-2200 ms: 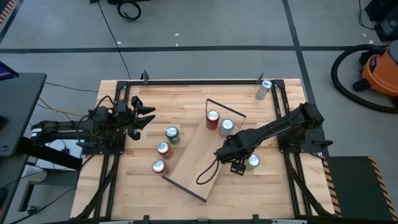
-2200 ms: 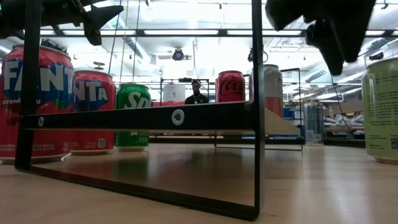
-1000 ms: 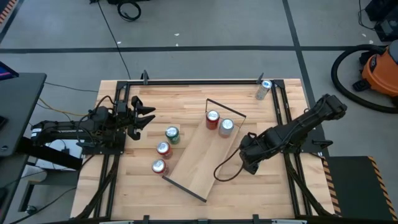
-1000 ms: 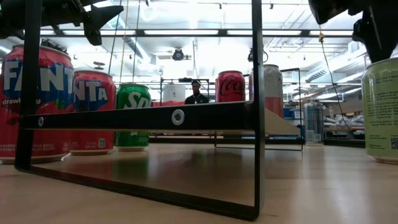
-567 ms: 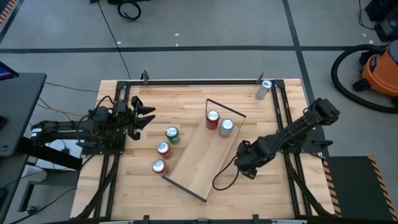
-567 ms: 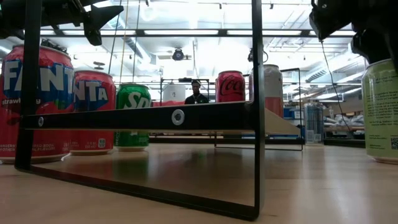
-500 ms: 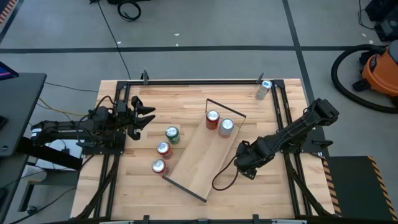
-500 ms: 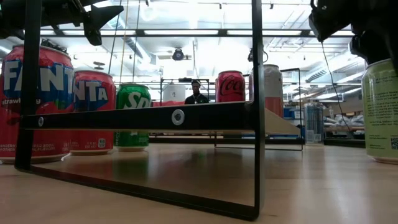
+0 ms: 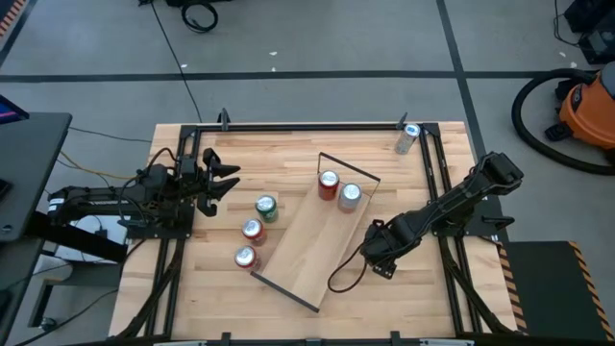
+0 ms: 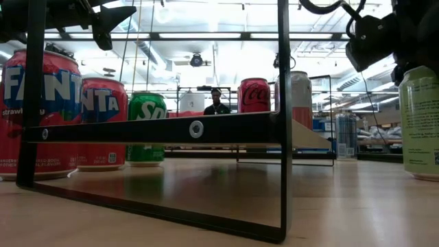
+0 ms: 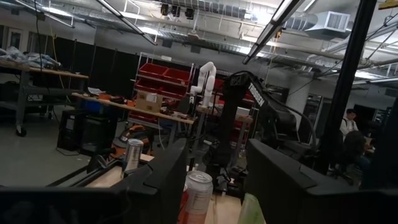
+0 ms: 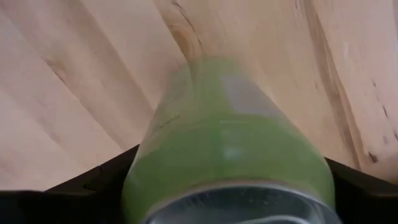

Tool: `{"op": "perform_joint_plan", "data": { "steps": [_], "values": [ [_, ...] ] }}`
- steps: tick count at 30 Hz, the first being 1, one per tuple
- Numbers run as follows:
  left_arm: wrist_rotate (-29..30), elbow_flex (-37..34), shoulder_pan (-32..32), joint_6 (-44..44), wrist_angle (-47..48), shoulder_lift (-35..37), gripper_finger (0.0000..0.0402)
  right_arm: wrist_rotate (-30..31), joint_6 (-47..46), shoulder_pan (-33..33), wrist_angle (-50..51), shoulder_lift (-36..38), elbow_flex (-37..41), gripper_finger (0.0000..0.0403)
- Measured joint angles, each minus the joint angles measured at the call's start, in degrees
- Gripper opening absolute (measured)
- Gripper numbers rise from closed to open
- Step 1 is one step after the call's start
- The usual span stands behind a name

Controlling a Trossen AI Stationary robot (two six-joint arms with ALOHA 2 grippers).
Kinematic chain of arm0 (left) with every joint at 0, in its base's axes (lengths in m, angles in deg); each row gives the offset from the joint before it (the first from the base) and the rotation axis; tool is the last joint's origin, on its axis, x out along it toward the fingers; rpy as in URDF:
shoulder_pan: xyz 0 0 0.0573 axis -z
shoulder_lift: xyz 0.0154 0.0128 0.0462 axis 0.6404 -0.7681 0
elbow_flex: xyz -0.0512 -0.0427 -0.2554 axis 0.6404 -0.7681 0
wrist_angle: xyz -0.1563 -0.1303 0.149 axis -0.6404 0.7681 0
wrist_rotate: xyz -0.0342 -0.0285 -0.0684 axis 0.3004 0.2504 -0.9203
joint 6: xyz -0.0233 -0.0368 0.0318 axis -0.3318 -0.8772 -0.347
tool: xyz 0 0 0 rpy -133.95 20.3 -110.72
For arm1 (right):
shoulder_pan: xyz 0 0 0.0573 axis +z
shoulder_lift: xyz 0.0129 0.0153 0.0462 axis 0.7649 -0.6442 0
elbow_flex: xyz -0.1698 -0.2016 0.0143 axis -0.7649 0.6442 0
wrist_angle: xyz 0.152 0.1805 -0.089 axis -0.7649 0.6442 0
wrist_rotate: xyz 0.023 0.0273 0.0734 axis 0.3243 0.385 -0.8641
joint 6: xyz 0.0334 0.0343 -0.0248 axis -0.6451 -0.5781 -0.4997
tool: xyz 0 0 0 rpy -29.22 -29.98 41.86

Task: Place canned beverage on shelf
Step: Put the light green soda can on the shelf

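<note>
A light green can [image 10: 420, 123] stands upright on the tabletop, right of the shelf [image 9: 312, 235]. My right gripper [image 9: 382, 255] hides it from above. The right wrist view shows the green can [image 12: 230, 143] between the gripper's two open fingers, one on either side of its upper part; I cannot tell whether they touch it. A red can [image 9: 329, 185] and a silver can [image 9: 350, 195] stand on the shelf's far end. My left gripper [image 9: 219, 178] waits open above the table's left edge.
A green can [image 9: 266, 208] and two red cans [image 9: 253, 230] [image 9: 246, 257] stand on the table left of the shelf. Another can [image 9: 408, 137] stands at the far right corner. The shelf's black wire frame [image 10: 281, 123] stands clear of the light green can, to its left.
My right gripper has come down over the light green can and shifted slightly toward the table's near edge. The can has stayed upright where it was.
</note>
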Motion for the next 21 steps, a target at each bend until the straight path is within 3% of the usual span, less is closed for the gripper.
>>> {"op": "perform_joint_plan", "data": {
  "steps": [6,21],
  "values": [
    [0.0,0.0,0.0,0.0,0.0,0.0,0.0176,0.2,2.4,-0.4,-0.3,0.0,0.1,0.0322],
    [0.0,0.0,0.0,0.0,0.0,0.0,0.0176,2.1,5.7,-2.3,1.2,0.2,-5.4,0.0321]
  ]
}}
